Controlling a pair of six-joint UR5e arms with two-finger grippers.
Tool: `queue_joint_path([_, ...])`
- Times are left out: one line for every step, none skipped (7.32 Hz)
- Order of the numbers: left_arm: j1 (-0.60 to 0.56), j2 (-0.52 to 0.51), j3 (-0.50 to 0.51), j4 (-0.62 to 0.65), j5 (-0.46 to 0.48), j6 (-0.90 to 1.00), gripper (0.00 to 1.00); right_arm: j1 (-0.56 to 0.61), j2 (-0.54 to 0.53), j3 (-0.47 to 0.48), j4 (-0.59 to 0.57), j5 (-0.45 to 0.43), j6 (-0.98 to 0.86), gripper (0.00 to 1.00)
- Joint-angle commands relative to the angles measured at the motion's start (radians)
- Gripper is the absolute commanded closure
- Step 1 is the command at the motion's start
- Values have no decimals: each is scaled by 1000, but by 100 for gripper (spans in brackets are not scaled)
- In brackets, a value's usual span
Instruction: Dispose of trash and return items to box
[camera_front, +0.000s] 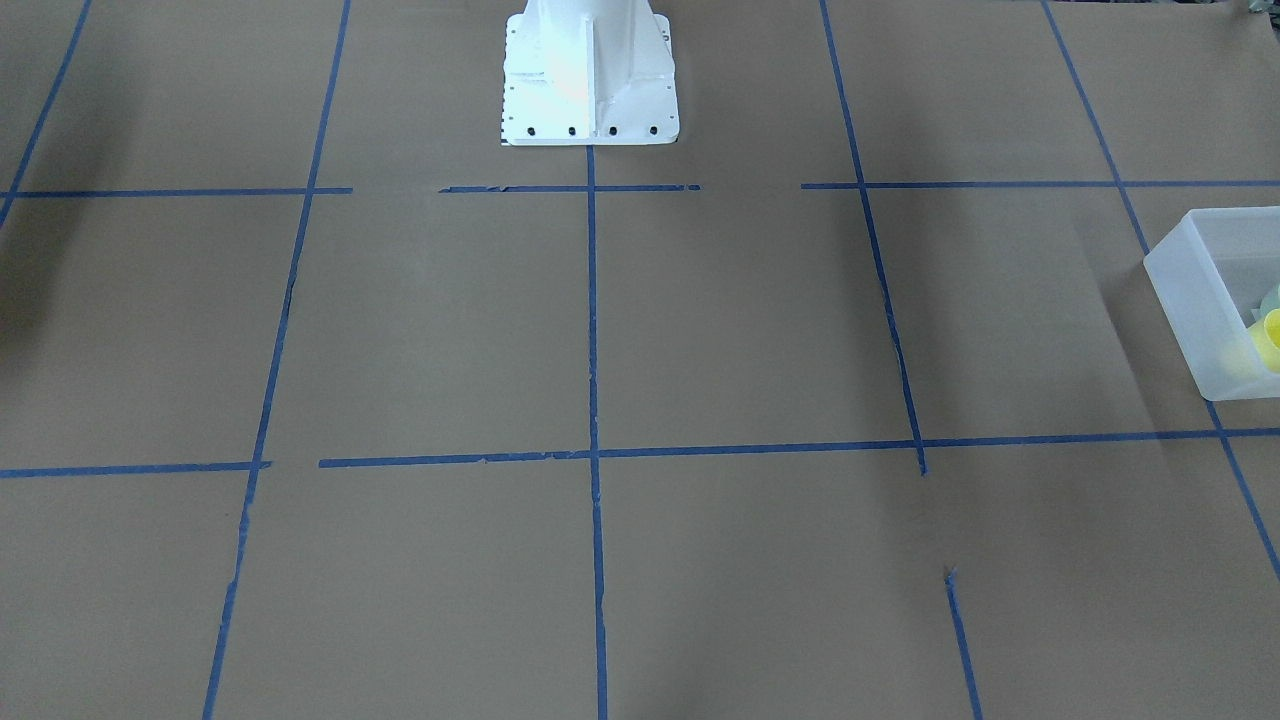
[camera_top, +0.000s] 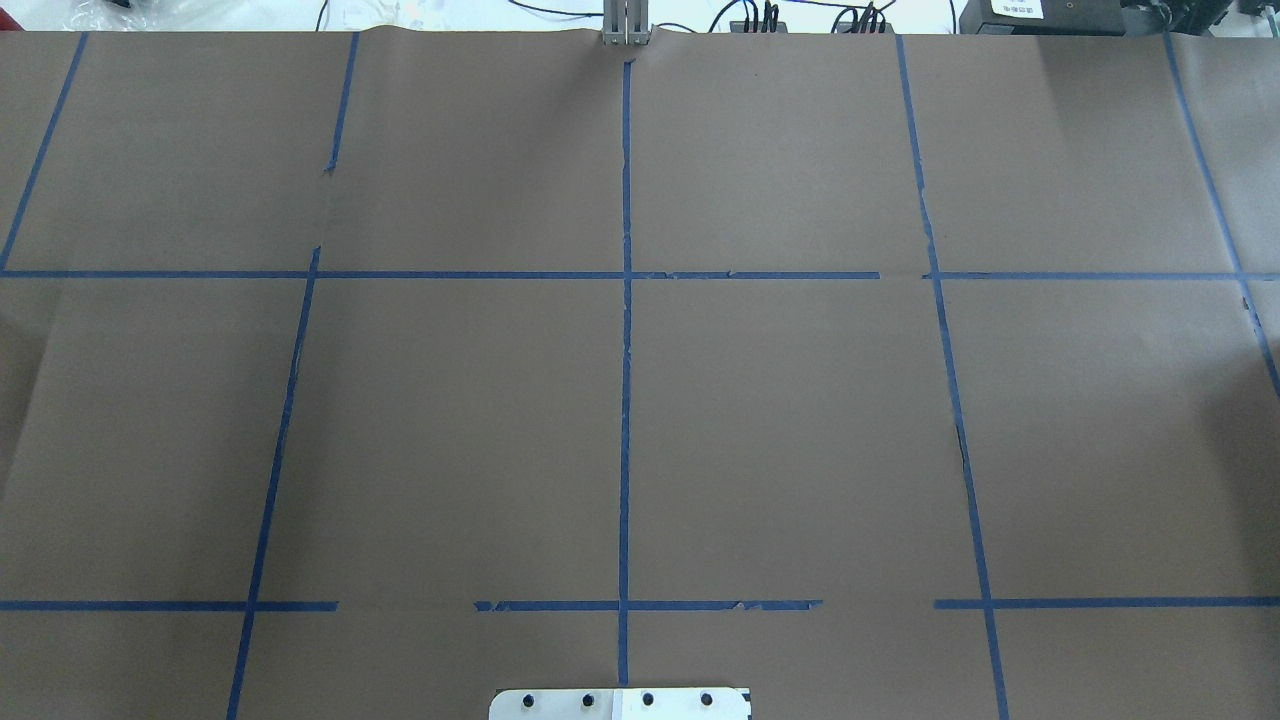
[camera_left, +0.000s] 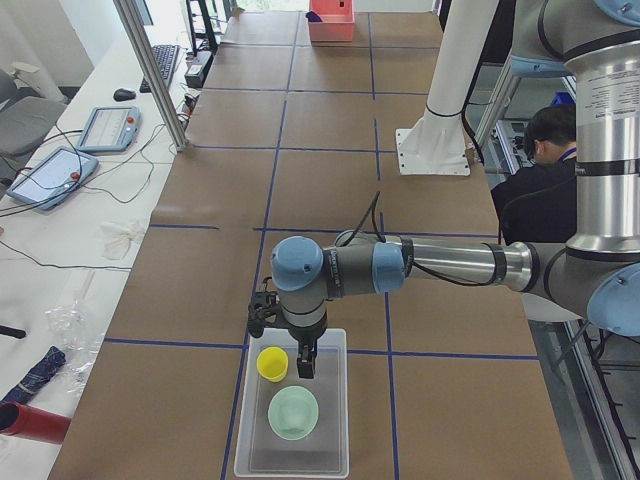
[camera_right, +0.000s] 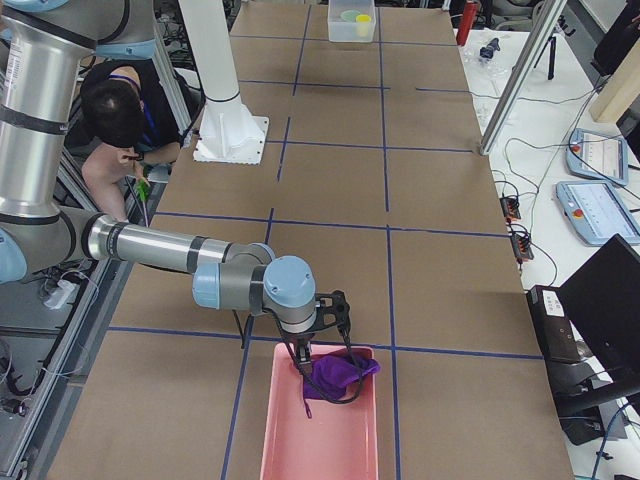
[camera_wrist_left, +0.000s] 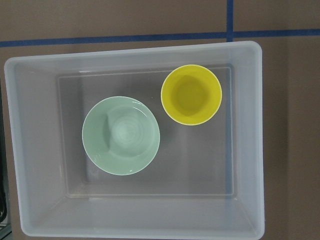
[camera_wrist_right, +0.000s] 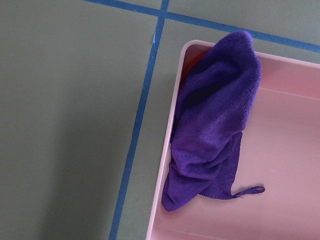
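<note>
The yellow cup and mint-green bowl are seated upright, side by side, in the frosted translucent bin. The bin is set on the tabletop.

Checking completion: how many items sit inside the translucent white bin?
2: the yellow cup and the mint-green bowl, side by side, not touching, inside the bin. None seems hidden.
</note>
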Motion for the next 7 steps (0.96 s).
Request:
queue_joint_path([2,29,-7,-100,-1,-5,0,-6,0,3,2,1,3,0])
queue_joint_path([1,20,-10,-105,0,2,0,-7,0,3,2,1,3,0])
queue_joint_path([2,12,-10,-111,0,5,0,-13,2,3,3,1,3,0])
queue_joint_path([2,13,-16,-111,2,5,0,-18,0,1,3,1,2,0])
queue_joint_path([-1,16,-20,-109,2,5,0,-19,0,1,3,3,2,0])
queue_joint_path([-1,23,-20,-109,3,5,0,-21,0,1,3,3,2,0])
queue_joint_path([-1,24,-22,-109,2,5,0,-21,0,1,3,4,2,0])
